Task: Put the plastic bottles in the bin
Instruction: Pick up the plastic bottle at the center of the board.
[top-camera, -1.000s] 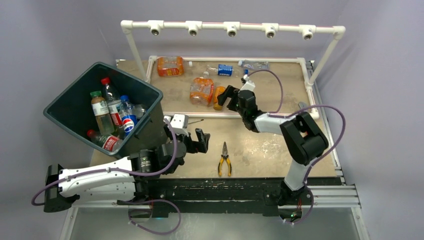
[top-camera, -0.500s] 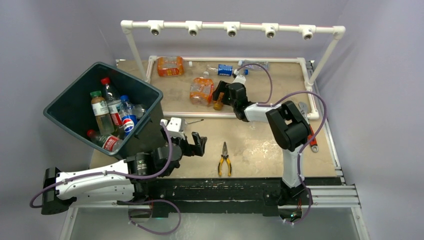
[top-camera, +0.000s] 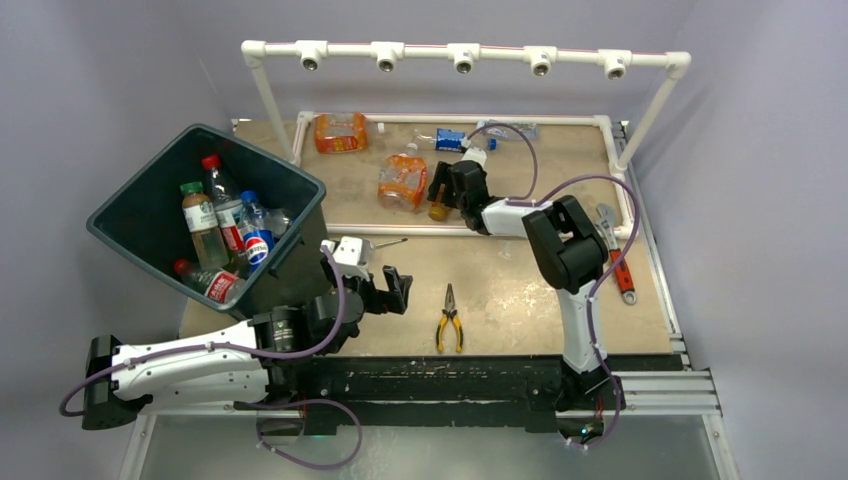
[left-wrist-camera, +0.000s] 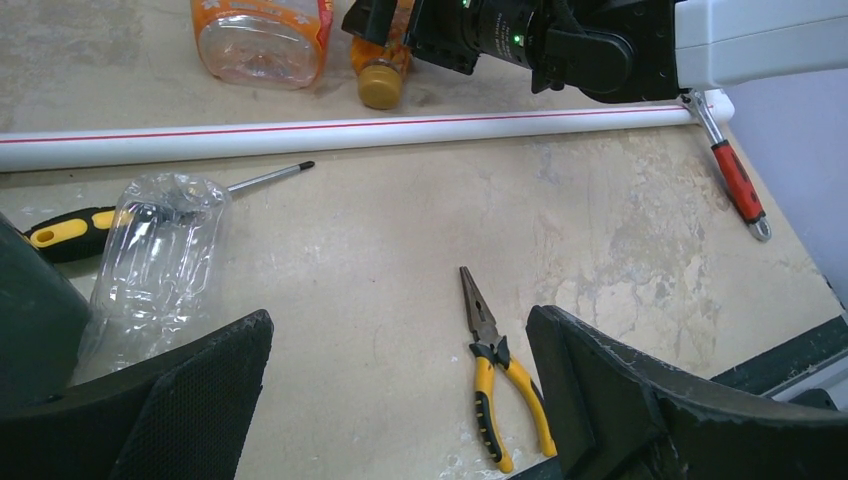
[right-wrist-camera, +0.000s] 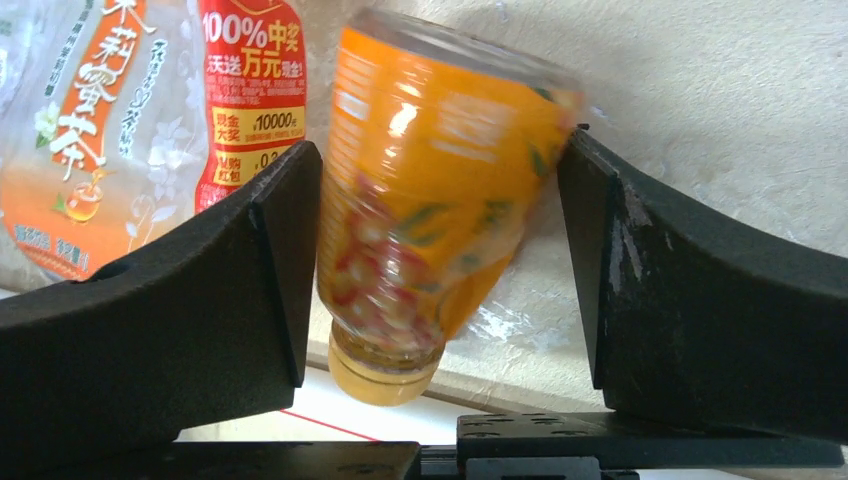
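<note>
In the right wrist view, "100%中奖" and "10000" are read on the red part of the large tea bottle (right-wrist-camera: 120, 110)'s label, and "茉莉蜜茶" is printed vertically on the white part. The round Pepsi emblem is seen on the blue-labelled bottle (top-camera: 257, 241) in the bin (top-camera: 150, 215). The print on the small orange bottle (right-wrist-camera: 420, 200) is too blurred to be read.

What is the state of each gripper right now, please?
Left gripper: open, holding nothing.
Right gripper: closing on the small orange plastic bottle, fingers not yet touching both its sides.
</note>
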